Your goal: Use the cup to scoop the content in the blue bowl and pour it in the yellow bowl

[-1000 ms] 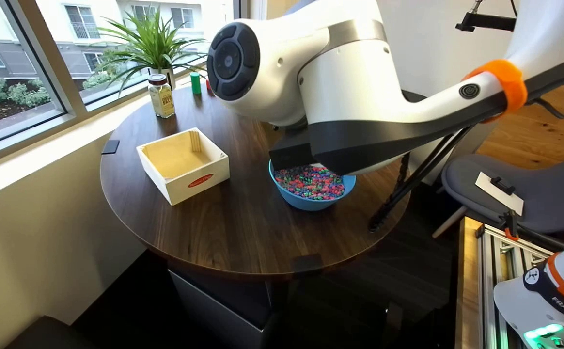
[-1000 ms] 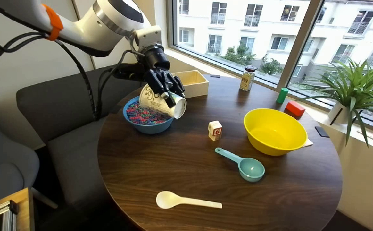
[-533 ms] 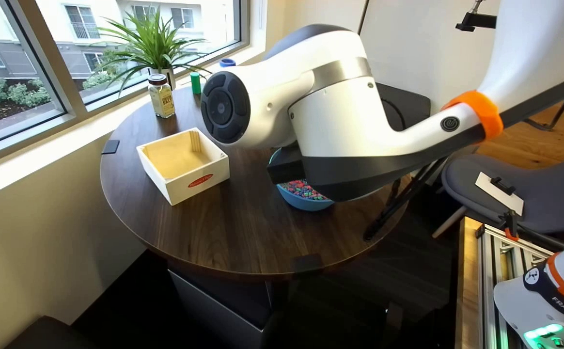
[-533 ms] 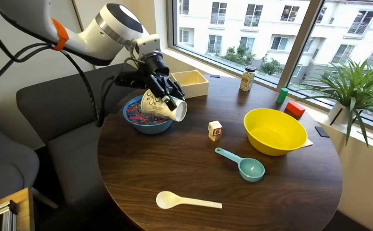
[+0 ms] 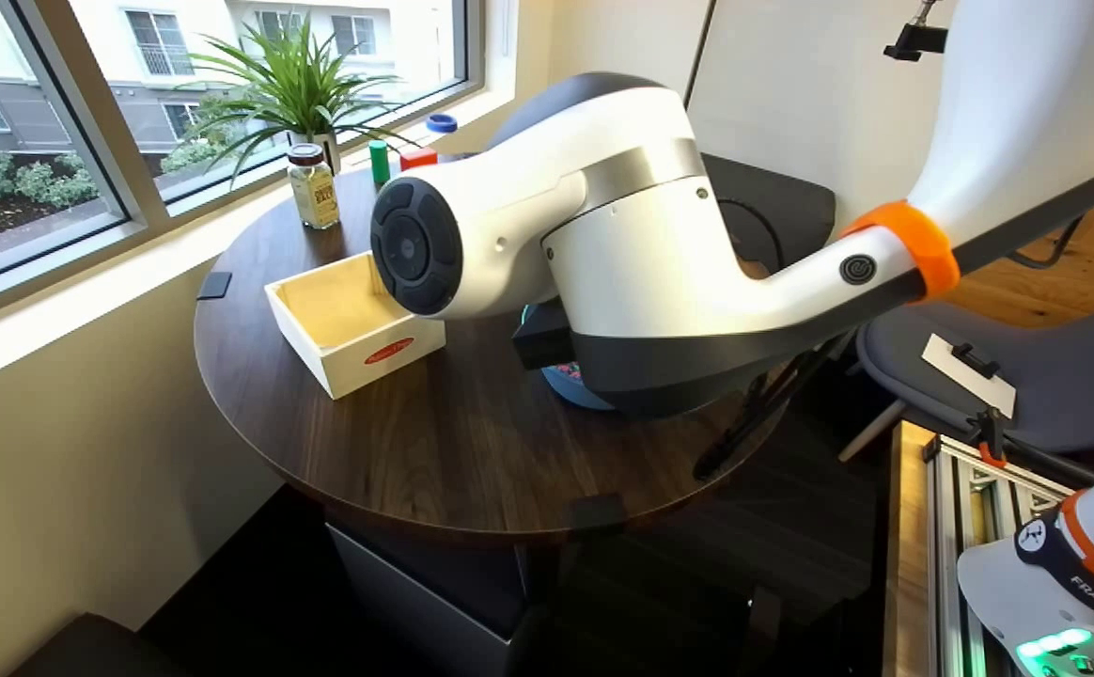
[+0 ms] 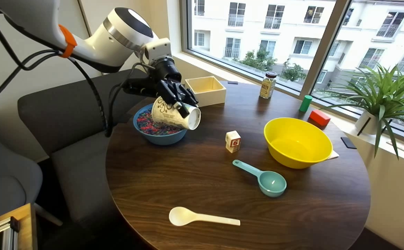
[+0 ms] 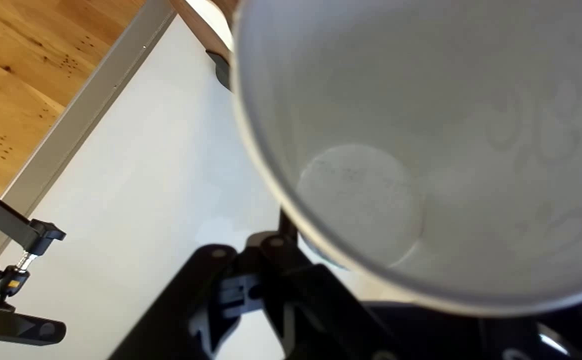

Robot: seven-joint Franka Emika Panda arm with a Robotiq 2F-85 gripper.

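My gripper [image 6: 190, 106] is shut on the white cup [image 6: 169, 116], which is tipped onto its side over the blue bowl [image 6: 165, 140]. The cup's base points right, past the bowl's rim, and its mouth faces left. The multicoloured content [image 6: 150, 125] lies in the blue bowl; I cannot tell whether the cup touches it. The wrist view looks into the cup [image 7: 361, 205], where no bits show. In an exterior view the arm hides the cup and most of the blue bowl [image 5: 580, 395]. The yellow bowl [image 6: 297, 146] stands to the right with nothing visible in it.
A wooden box [image 6: 210, 97] stands behind the blue bowl. A number block [image 6: 233, 141], a teal scoop [image 6: 272, 182] and a white spoon [image 6: 188, 217] lie on the table. A jar [image 6: 268, 85], a green cylinder [image 6: 305, 103] and a red block [image 6: 320, 117] are near the window.
The arm has come down and the cup sits slightly lower over the blue bowl, with a tiny shift back left in the last half second. The gripper still holds it.
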